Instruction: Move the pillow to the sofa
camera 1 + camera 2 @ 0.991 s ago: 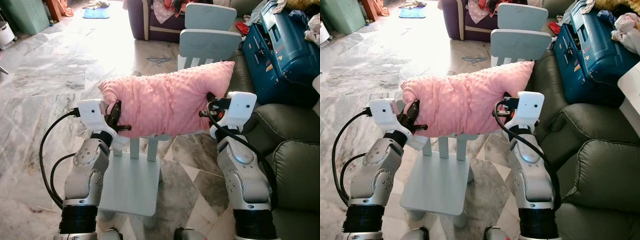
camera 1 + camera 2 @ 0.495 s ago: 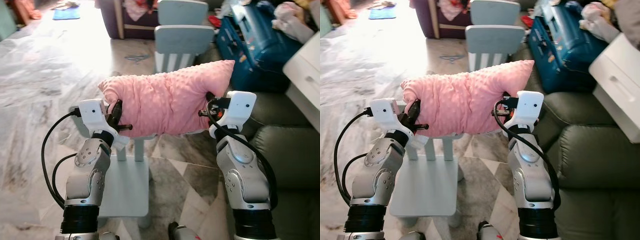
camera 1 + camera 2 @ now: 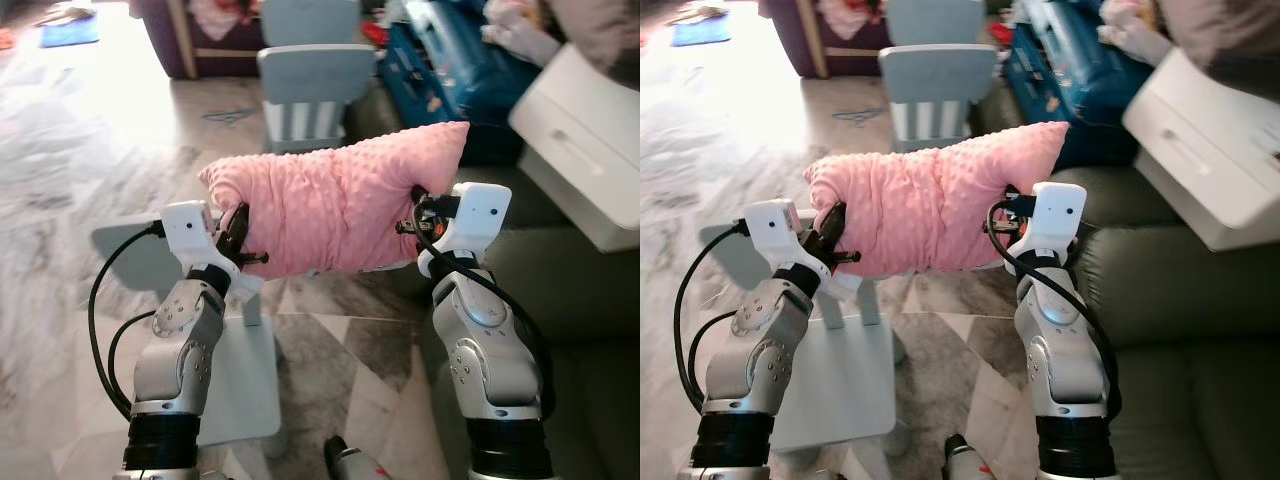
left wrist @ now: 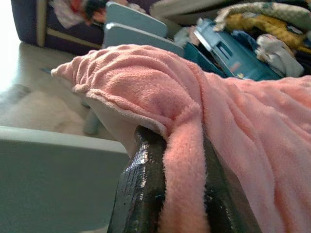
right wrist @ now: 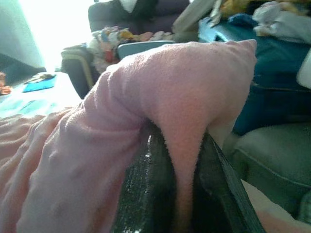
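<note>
A pink dimpled pillow (image 3: 335, 205) hangs in the air at chest height between my two arms. My left gripper (image 3: 243, 240) is shut on its left end, with a fold of pink fabric pinched between the black fingers (image 4: 141, 189). Its right end is clamped the same way by my right gripper (image 3: 412, 215), fabric squeezed between the fingers (image 5: 146, 194). The dark green sofa (image 3: 600, 300) lies to my right, its seat and arm just beyond my right arm.
A pale blue child's chair (image 3: 150, 250) stands under the pillow and a second one (image 3: 305, 85) further ahead. A blue case (image 3: 450, 75) and a white box (image 3: 580, 150) rest on the sofa. Marble floor (image 3: 80, 150) opens to the left; a purple sofa (image 3: 205, 35) stands far off.
The whole picture has swung left, so I have turned right toward the sofa; the white box has come into view. The pillow stays held between both grippers as before.
</note>
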Motion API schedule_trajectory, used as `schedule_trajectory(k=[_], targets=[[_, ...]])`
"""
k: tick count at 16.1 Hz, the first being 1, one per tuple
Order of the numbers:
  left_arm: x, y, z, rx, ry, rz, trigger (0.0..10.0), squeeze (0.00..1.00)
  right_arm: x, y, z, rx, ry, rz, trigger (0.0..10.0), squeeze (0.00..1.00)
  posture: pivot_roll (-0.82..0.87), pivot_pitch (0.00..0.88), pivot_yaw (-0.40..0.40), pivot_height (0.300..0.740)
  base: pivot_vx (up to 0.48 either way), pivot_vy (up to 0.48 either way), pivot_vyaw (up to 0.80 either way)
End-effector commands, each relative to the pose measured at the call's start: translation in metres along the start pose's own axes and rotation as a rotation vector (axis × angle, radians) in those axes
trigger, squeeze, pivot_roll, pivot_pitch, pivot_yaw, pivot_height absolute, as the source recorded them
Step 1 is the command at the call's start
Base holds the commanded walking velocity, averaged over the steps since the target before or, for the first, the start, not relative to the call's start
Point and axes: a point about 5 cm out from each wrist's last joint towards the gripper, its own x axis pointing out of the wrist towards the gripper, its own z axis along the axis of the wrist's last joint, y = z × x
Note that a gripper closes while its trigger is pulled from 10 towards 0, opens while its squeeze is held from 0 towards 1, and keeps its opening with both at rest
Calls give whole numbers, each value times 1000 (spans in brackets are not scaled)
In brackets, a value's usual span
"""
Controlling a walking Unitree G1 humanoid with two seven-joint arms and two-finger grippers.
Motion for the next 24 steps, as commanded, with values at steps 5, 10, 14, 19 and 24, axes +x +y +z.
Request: schedule_trajectory(k=[5, 10, 14, 19, 24], targets=[[-2, -10, -1, -20, 1, -59, 10000, 0, -3, 5, 8, -6, -23, 30, 10000, 0, -64, 190, -72, 740, 0, 0, -744], [-4, -13, -3, -30, 4, -75, 10000, 0, -4, 5, 9, -18, -21, 38, 10000, 0, -69, 194, -81, 740, 0, 0, -99], [-5, -13, -4, -33, 8, -72, 10000, 0, -4, 5, 9, -25, -17, 43, 10000, 0, -70, 190, -85, 740, 0, 0, 0], [-4, -13, -5, -34, 12, -71, 10000, 0, -3, 4, 9, -29, -15, 44, 10000, 0, -69, 187, -86, 740, -163, 0, 0], [-4, -13, -5, -37, 16, -71, 10000, 0, -3, 5, 9, -26, -14, 44, 10000, 0, -70, 189, -84, 740, -312, 0, 0]])
